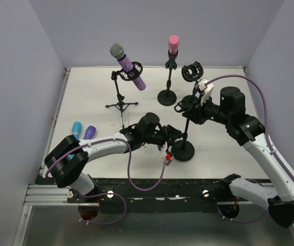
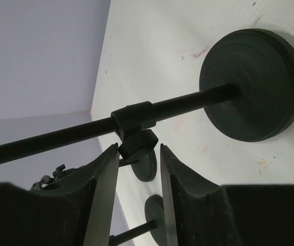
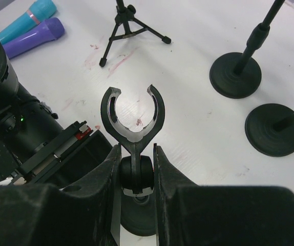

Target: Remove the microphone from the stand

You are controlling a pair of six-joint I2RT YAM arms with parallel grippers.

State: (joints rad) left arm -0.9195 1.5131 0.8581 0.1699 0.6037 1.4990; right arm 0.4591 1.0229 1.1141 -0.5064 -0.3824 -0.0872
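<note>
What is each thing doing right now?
Glitter microphone: clipped in tripod stand, tilted.
Pink microphone: upright in its stand.
Near clip: empty.
Teal microphone: lying on table.
Purple microphone: lying on table.
Right gripper: jaws shut on that clip's neck.
Left gripper: jaws astride pole knob, grip unclear.

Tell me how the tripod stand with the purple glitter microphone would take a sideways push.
It would probably tip. The tripod stand has short, thin legs, and the purple glitter microphone sits high and tilted, overhanging one side. It might also slide first, since the white table looks smooth. The pole itself looks stiff, so bending seems unlikely.
</note>
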